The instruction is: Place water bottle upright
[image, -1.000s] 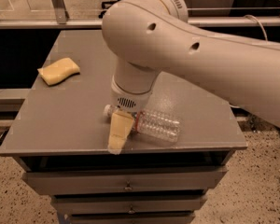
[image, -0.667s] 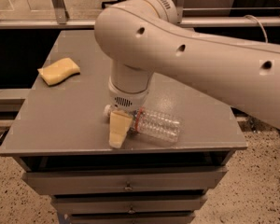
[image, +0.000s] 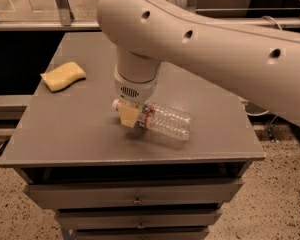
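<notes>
The water bottle lies on its side on the grey cabinet top. Its white cap points left and its clear ribbed body runs to the right front. A red-edged label band sits near the neck. My gripper hangs from the big white arm, directly over the bottle's neck. Its yellow tip covers the neck just right of the cap. The rest of the gripper is hidden by the wrist.
A yellow sponge lies at the back left of the cabinet top. Drawers run below the front edge. A rail and dark shelving stand behind the cabinet. Speckled floor lies to either side.
The wrist and yellow tip have moved back from the front edge onto the bottle's neck. The bottle has shifted slightly away from the front edge.
</notes>
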Robot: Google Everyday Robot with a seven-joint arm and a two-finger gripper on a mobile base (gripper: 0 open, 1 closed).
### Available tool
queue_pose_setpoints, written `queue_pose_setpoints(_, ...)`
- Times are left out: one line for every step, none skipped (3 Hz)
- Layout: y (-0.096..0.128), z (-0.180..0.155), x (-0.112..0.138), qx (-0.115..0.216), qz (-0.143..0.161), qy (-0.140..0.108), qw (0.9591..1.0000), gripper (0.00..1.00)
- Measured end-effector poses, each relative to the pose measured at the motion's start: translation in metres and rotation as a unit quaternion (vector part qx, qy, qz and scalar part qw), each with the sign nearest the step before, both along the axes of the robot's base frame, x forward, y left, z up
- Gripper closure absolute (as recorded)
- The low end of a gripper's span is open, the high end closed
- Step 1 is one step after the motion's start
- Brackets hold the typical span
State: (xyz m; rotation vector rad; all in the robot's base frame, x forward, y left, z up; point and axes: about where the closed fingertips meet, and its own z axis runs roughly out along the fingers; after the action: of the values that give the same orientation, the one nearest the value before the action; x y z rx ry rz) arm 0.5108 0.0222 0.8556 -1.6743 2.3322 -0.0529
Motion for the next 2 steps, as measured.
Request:
queue_pose_setpoints(0.006, 0.026, 0.020, 0.055, 0.013, -0.021, 0.9982, 0.93)
queue_pose_setpoints(0.020, 0.073, 0.047, 0.194, 0.060, -0.059, 0.9775, 1.00)
